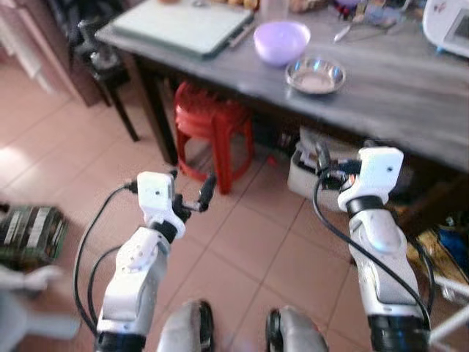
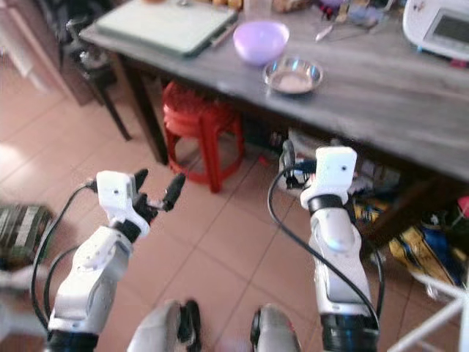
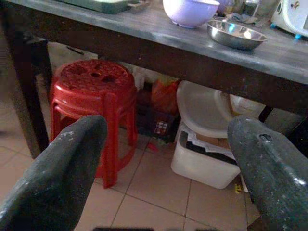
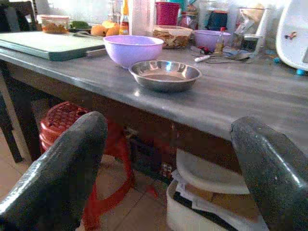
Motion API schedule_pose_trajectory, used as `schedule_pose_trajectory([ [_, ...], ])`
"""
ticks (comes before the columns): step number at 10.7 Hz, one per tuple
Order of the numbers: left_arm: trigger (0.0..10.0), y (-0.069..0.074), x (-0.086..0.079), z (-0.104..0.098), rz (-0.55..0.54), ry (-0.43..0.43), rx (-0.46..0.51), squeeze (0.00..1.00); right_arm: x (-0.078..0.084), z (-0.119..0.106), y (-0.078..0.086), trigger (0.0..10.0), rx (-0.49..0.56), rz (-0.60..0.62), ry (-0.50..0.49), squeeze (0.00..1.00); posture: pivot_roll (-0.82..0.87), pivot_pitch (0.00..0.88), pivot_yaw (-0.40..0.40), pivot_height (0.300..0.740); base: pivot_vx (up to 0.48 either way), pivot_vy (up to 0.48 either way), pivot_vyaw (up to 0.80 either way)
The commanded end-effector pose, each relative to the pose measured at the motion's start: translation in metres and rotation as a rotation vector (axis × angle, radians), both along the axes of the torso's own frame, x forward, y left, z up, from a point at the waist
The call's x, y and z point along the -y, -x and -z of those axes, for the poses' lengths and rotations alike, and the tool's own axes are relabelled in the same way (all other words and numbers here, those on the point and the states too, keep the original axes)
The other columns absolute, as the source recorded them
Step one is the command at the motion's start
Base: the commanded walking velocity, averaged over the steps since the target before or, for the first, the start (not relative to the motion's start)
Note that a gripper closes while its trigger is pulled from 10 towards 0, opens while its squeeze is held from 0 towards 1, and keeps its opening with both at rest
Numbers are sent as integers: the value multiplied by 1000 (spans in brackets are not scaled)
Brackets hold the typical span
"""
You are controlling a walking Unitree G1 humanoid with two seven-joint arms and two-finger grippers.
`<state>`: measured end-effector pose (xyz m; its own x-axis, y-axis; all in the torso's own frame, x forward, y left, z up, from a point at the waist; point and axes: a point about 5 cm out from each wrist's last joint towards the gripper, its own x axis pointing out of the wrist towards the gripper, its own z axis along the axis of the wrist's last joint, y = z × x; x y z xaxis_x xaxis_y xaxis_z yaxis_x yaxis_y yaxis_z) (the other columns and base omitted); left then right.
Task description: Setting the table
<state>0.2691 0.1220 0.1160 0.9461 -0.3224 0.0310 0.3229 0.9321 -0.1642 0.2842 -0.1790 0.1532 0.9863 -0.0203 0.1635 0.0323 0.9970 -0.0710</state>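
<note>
A dark grey wooden table (image 1: pixel 410 95) is seen across the top of the frame. On it, a lilac bowl (image 1: pixel 281 40) is set just beside a steel bowl (image 1: pixel 315 75), a pale green board (image 1: pixel 183 26) is laid at upper left, and a white appliance (image 1: pixel 448 26) is placed at upper right.

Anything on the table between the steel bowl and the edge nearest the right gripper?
No. In the right wrist view, the table is bare grey wood from the steel bowl to its near edge; the open right gripper is in front of that edge.
</note>
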Motion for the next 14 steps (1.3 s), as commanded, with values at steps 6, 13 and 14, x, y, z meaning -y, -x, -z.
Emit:
schedule_pose_trajectory([
  [6, 10000, 1, -4, 1, -9, -3, 1, 0, 3, 11, 3, 10000, -75, 78, -4, 0, -62, 129, 39, 740, -264, 0, 0],
  [13, 10000, 3, 2, -8, 53, 56, 43, 0, 6, 2, 3, 10000, -55, 46, -24, 0, -58, 133, 40, 740, 47, 0, -457],
  [14, 10000, 4, 3, -9, 56, 58, 44, 0, 6, 2, 2, 10000, -53, 44, -24, 0, -58, 133, 39, 740, 330, 0, -800],
])
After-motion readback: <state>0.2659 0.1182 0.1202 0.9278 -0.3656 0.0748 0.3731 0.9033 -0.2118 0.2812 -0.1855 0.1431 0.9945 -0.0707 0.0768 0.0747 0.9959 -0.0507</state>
